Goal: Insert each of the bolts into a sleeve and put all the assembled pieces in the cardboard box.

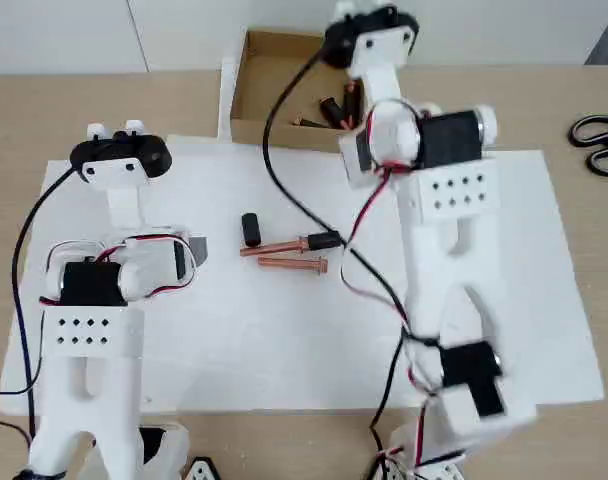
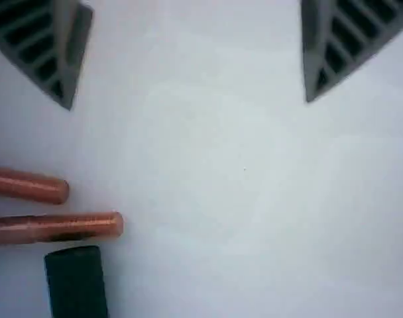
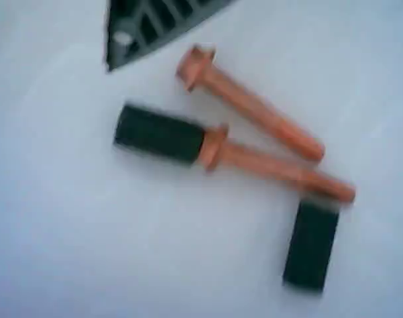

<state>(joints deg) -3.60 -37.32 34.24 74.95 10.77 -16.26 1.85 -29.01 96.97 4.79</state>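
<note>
Copper bolts (image 2: 56,226) and a black sleeve (image 2: 75,283) lie beside, not between, the left arm's open, empty jaws, so closing now could grab nothing or roll them away.

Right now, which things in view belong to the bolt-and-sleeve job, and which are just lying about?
Job: far bolt, near bolt, sleeve at the far bolt's head, loose sleeve, cardboard box, pieces inside it.
Lying about: scissors, white sheet.

Left arm's fingers (image 2: 46,50) wide apart
</note>
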